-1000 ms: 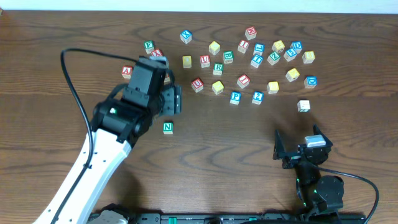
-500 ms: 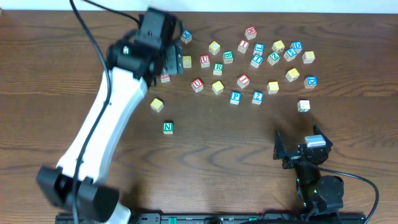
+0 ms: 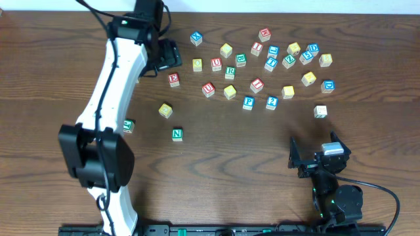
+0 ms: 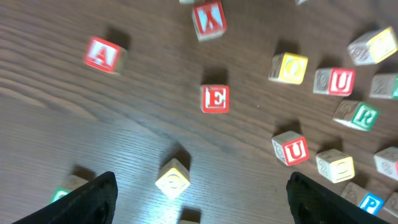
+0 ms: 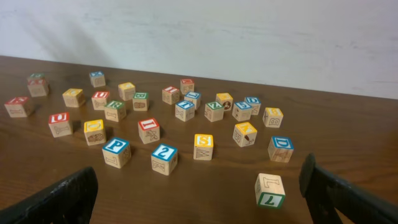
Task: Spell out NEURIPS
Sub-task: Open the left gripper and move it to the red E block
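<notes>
**Q:** What is shown nearest the robot's side of the table [image 3: 230, 177]?

**A:** The right gripper [image 3: 314, 157] is seen low there, its fingers [image 5: 59, 199] spread wide, with nothing held or touched. A pale cube with a green letter [image 3: 320, 111] is set just beyond it.

**Q:** And where are the wanted letters found?

**A:** The green N cube [image 3: 177, 134] is seen alone on bare wood, apart from the rest. A yellow cube [image 3: 165, 110] lies just past it, and another green cube [image 3: 128, 124] is half hidden by the left arm [image 3: 111, 85]. Farther out, the blue P cube [image 3: 248, 102], yellow S cube [image 3: 288, 92], red I cube [image 3: 256, 85] and a red U cube [image 3: 208, 88] are scattered in a loose cluster. The green R cube [image 3: 230, 72] is set behind them. The red E cube [image 3: 174, 79] is placed at the cluster's left.

**Q:** And the left gripper?

**A:** The left gripper [image 3: 168, 56] is pictured farthest out, above the table just beyond the E cube. Its fingers [image 4: 93, 199] are held wide apart and empty. A red A cube [image 4: 102, 55] is seen off to one side.
</notes>
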`<state>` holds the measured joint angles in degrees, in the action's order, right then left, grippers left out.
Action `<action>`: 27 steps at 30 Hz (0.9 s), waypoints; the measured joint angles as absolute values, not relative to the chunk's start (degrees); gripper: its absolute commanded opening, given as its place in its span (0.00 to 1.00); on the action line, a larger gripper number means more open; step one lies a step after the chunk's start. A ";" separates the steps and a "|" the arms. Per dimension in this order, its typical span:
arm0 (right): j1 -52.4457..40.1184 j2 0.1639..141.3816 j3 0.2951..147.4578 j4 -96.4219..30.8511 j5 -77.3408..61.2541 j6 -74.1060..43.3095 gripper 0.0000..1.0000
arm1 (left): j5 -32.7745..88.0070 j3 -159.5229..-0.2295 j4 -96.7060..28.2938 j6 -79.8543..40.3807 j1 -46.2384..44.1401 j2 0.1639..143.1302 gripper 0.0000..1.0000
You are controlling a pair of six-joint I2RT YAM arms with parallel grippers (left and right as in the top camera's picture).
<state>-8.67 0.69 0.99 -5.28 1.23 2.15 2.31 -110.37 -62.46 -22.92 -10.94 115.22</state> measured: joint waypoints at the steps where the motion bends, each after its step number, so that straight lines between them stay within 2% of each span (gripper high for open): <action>1: -8.67 0.69 0.99 -5.28 1.23 2.17 0.99 | 2.72 -110.37 -62.46 -22.94 -10.98 116.18 0.86; 27: -8.67 0.69 0.99 -5.28 1.23 2.17 0.99 | 4.01 -110.37 -62.39 -20.93 -11.31 124.31 0.86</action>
<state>-8.67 0.69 0.99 -5.28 1.23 2.17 4.01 -110.37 -62.39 -20.93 -11.31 124.31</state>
